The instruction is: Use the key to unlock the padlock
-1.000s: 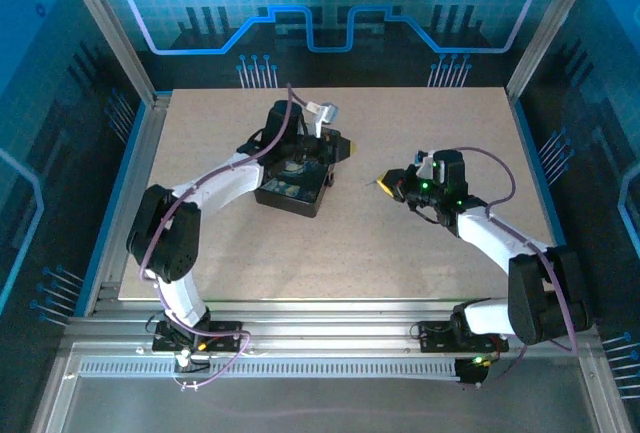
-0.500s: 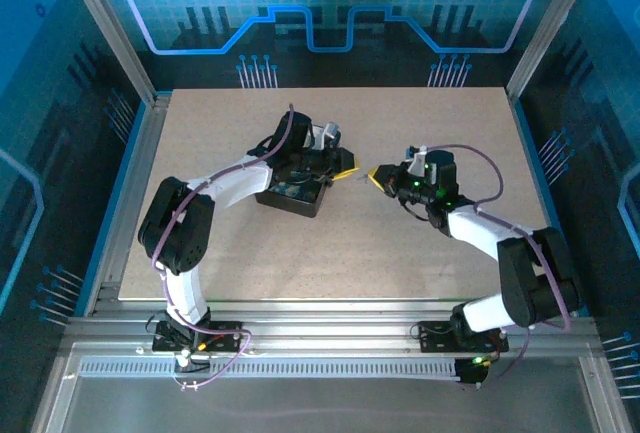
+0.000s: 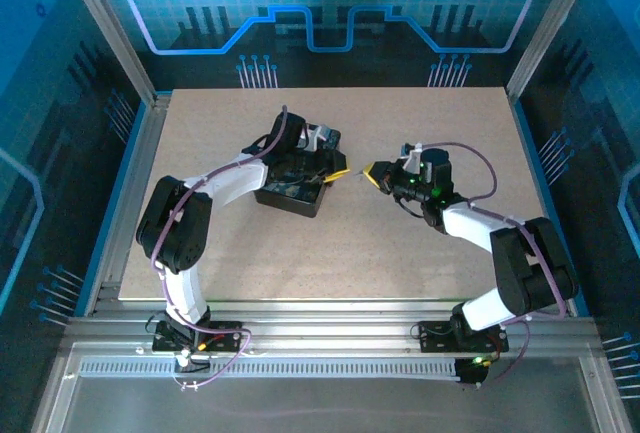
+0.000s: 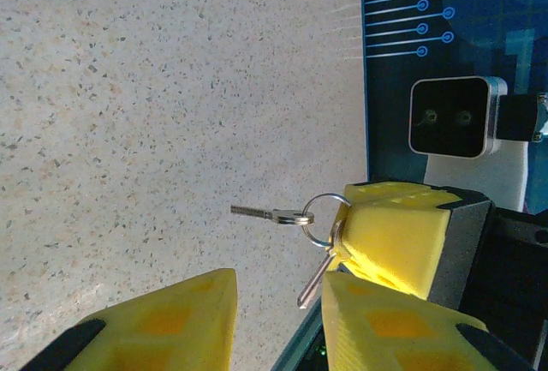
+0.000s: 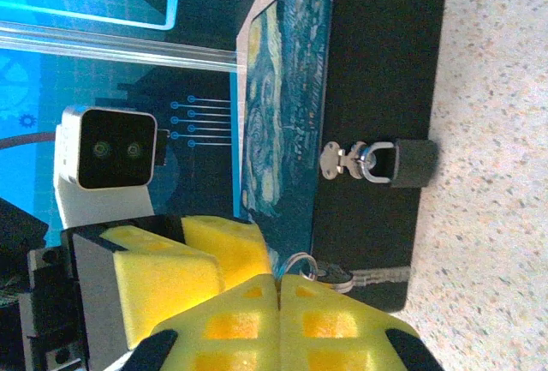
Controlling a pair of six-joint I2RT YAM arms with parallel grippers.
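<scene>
right end effector (image 5: 278,285) pinches key (image 5: 338,278) | left end effector (image 4: 276,292) spread | padlock (image 5: 404,163) hangs on black box (image 5: 377,62), centre right

Left arm (image 3: 215,188) bent at the elbow and reaching inward, left gripper (image 3: 338,172) with yellow fingers (image 4: 171,320) slightly apart, right arm (image 3: 480,225) folded inward, right gripper (image 3: 374,175) pinched closed, facing the left gripper's tips, close beside them.

Shiny metal key (image 4: 259,212) (speckled matt table (image 4: 128,88)).
</scene>
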